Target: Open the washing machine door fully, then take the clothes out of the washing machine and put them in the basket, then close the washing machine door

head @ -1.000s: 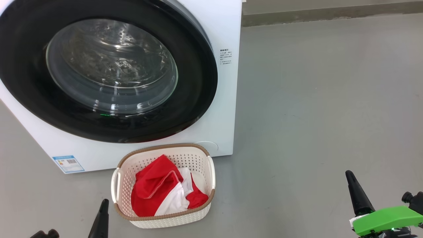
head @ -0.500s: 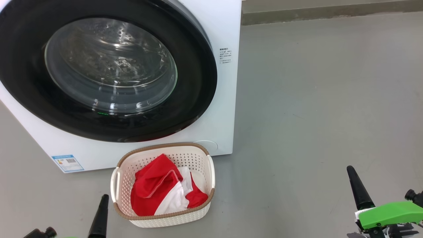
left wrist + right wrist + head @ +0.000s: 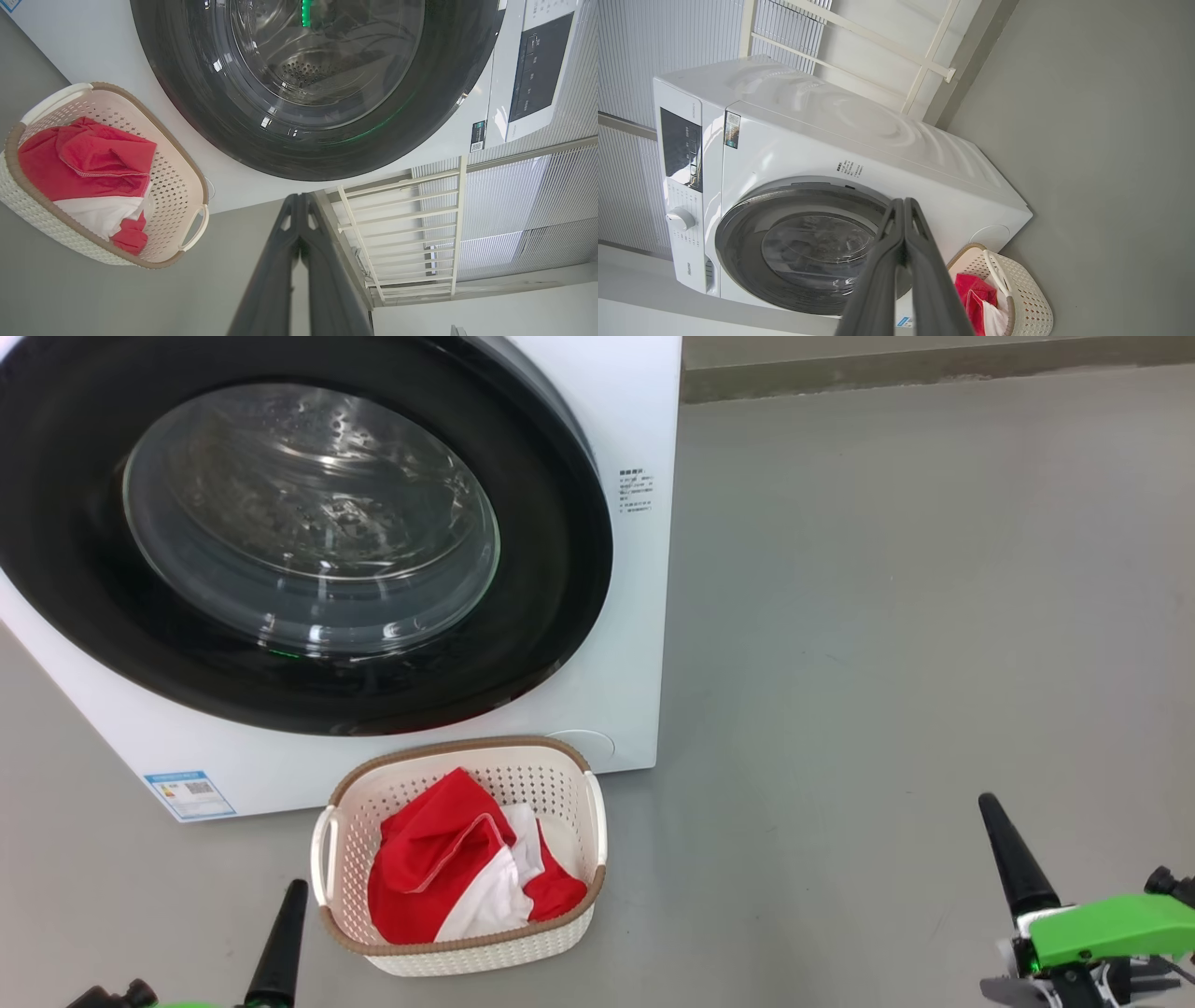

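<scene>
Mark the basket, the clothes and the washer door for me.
basket [image 3: 523, 779]: head view, far perforated inner wall.
clothes [image 3: 429, 868]: head view, red fabric in the basket.
washing machine door [image 3: 308, 513]: head view, middle of glass window.

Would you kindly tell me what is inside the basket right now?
Red and white clothes lie bunched in the basket; whatever sits beneath them on its floor is covered.

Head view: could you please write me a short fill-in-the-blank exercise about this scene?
The washing machine door is ____.
The basket holds clothes coloured white and ____.
The left gripper and right gripper have their jaws ____.
Missing words: closed; red; shut.
</scene>
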`<state>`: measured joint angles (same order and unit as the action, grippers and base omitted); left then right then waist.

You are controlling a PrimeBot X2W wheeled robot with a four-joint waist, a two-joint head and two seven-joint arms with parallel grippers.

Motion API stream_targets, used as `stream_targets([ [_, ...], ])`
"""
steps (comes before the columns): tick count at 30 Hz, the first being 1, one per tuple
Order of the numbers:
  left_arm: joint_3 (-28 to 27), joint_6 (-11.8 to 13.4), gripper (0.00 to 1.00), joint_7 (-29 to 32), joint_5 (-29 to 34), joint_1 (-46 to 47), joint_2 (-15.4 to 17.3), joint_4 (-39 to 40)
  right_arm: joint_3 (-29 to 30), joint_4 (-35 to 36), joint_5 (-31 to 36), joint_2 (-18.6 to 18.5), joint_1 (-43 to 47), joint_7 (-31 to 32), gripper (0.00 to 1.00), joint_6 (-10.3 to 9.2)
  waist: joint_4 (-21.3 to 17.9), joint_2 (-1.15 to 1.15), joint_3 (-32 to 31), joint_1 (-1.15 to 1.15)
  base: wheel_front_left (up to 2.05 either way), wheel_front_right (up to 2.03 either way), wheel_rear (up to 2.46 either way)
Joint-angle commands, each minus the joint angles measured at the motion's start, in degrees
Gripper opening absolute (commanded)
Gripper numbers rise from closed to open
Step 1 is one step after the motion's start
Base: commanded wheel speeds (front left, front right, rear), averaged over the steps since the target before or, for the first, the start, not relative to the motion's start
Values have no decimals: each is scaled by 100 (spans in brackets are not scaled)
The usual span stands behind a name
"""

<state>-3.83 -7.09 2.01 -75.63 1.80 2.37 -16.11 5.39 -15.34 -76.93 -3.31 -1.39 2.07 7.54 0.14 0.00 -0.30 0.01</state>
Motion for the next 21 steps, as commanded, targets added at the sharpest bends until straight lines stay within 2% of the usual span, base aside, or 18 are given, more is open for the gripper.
stream_targets([
  [1,-183,-33,0,66,-198,301,52,169,-33,146,-232,-46,-300,57,0,-4,-1,0,3,0,0,0,0],
  [21,-256,-38,0,386,-1411,416,51,201,90,134,-1308,26,-449,379,0,-5,-12,0,40,0,0,0,0],
])
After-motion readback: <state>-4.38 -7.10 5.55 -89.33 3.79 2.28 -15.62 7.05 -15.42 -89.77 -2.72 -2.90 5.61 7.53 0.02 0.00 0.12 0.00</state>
